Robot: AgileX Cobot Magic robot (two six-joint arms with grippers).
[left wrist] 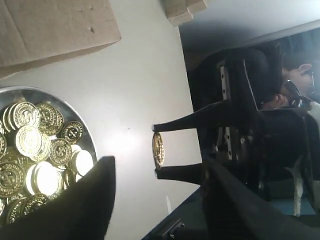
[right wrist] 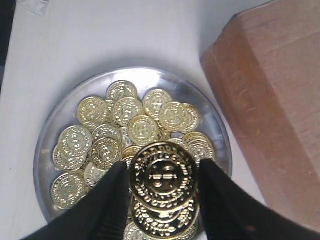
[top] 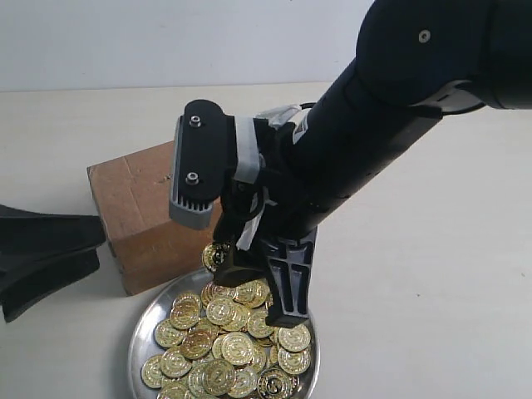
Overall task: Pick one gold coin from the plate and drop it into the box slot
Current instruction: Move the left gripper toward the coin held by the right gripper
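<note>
My right gripper (right wrist: pixel 162 187) is shut on a gold coin (right wrist: pixel 162 175), held flat-on to its camera above the plate (right wrist: pixel 55 120). A second coin shows close behind the first; I cannot tell whether it is gripped too. In the exterior view the coin (top: pixel 218 255) hangs at the near wall of the brown box (top: pixel 137 199), over the far rim of the plate (top: pixel 145 320), in the right gripper (top: pixel 249 283). The left wrist view shows that coin (left wrist: pixel 158 149) edge-on between two thin black fingers (left wrist: pixel 185 120). My left gripper (left wrist: pixel 157 190) is open and holds nothing. The slot is out of view.
Several gold coins (top: pixel 224 349) are heaped in the plate. The box (right wrist: pixel 270 110) stands right beside the plate. My left gripper (top: pixel 41 258) is moving in the air at the left edge, near the box's left end. The right arm and its wrist camera (top: pixel 199 166) cover part of the box top.
</note>
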